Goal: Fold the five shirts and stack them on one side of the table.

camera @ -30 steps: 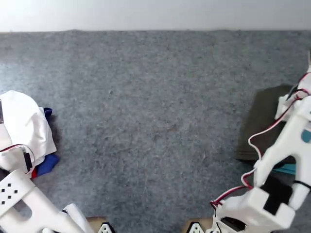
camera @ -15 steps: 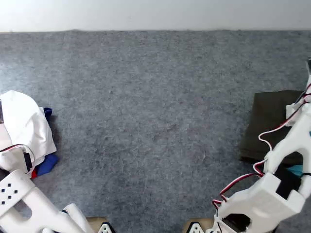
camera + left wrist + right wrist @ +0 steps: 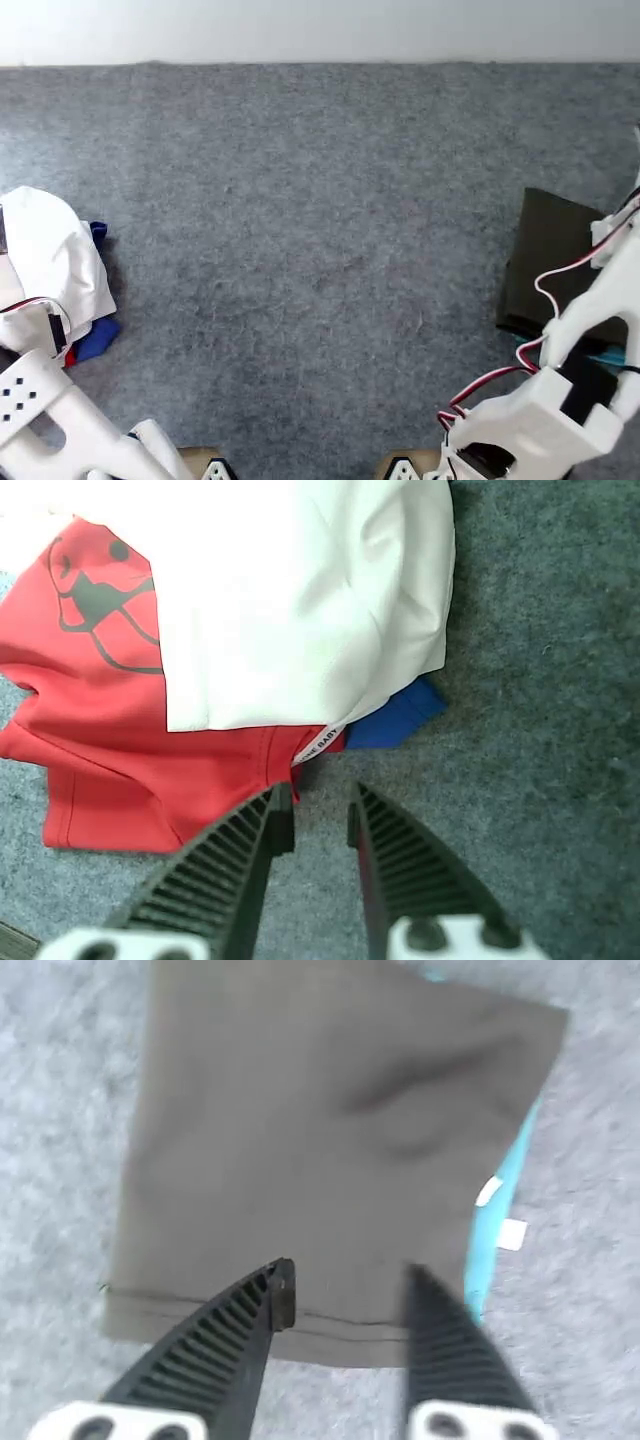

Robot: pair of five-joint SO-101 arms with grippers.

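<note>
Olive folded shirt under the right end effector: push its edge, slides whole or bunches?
Probably bunches: the olive shirt is creased soft cloth, likely floppy and light. It lies on a teal shirt, so it may slip off that. The fuzzy grey mat looks grippy, likely dragging any edge touching it.

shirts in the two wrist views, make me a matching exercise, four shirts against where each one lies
Shirts:
1. white shirt
2. red shirt
3. dark olive shirt
4. light blue shirt

Places:
a. top of the folded stack
b. edge peeking out from under the folded dark one
c. top of the unfolded pile
d. partly under the white one, grey print showing

Pairs: 1-c, 2-d, 3-a, 4-b
</note>
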